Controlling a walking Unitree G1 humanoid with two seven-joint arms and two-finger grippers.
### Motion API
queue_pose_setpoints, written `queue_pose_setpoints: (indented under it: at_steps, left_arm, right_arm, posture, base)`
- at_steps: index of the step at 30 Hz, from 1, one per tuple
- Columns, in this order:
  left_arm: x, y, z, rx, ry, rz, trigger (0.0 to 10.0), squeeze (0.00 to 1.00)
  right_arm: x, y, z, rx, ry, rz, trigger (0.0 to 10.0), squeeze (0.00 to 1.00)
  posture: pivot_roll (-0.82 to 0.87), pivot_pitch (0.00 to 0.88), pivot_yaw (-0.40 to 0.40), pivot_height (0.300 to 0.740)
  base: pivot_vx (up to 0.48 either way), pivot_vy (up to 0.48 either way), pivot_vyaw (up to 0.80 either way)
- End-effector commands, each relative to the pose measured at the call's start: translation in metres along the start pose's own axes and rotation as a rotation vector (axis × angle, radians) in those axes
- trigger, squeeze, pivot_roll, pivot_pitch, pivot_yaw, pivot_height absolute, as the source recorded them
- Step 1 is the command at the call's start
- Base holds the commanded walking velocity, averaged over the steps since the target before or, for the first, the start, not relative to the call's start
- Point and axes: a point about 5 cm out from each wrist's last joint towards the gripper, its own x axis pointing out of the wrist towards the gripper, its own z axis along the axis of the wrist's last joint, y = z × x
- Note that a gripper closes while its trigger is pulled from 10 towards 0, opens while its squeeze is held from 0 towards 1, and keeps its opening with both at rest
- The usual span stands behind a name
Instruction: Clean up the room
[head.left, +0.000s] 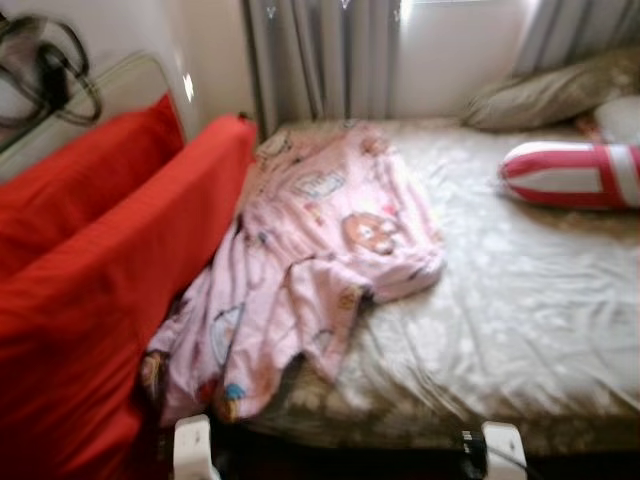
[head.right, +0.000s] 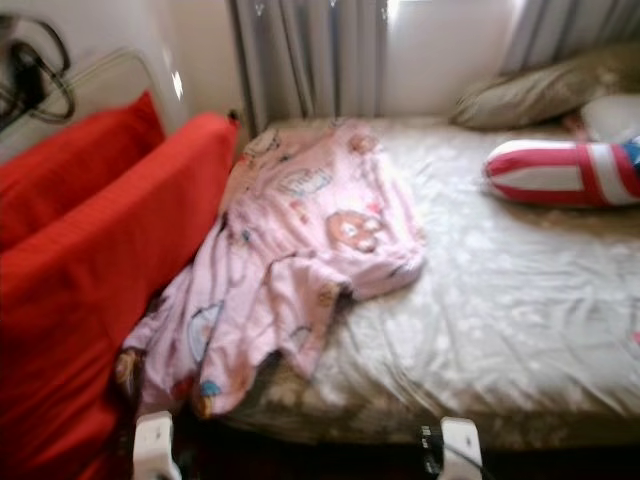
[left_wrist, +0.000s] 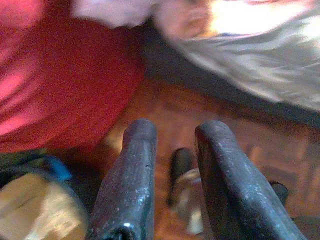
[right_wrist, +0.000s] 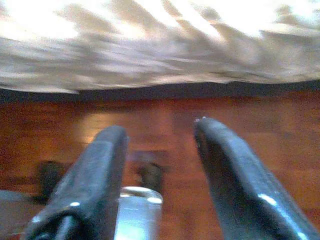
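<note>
A crumpled pink printed garment (head.left: 300, 270) sprawls across the bed's (head.left: 520, 300) wrinkled beige sheet, beside a red cushion (head.left: 110, 260). Left gripper (left_wrist: 172, 175) and right gripper (right_wrist: 160, 170) hang parted, empty, over wood floor (right_wrist: 240, 130).

Pink printed garment (head.left: 300, 270): soft matt cloth, creased. Bed (head.left: 520, 300) sheet: beige cloth w/ slight sheen, wrinkled. Red sofa (head.left: 90, 290): matt woven fabric. Floor (right_wrist: 165, 125): glossy reddish wood. Left hand (left_wrist: 172, 180) & right hand (right_wrist: 160, 175) fingers: dark, smooth, semi-gloss.
</note>
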Motion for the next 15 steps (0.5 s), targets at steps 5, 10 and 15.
queue_pose_setpoints:
  at_steps: [5,10,15]
  left_arm:
    - [0.001,-0.006,0.002,-0.017,-0.012,-0.01,10.0,0.0]
    - [0.001,-0.006,0.002,-0.014,-0.007,-0.01,10.0,0.0]
    - [0.001,-0.006,0.002,-0.018,-0.007,-0.011,10.0,0.0]
  right_arm:
    - [-0.001,-0.006,0.0,-0.013,-0.003,-0.011,10.0,0.0]
    - [0.0,0.001,-0.002,-0.01,0.002,-0.004,10.0,0.0]
    - [0.0,0.003,-0.003,-0.008,0.004,-0.002,10.0,0.0]
  posture:
    - [0.0,0.0,0.024,0.74]
    - [0.0,0.0,0.024,0.74]
    - [0.01,0.0,0.025,0.74]
  base:
    - [0.0,0.0,0.48]
    - [0.0,0.0,0.8]
    - [0.0,0.0,0.64]
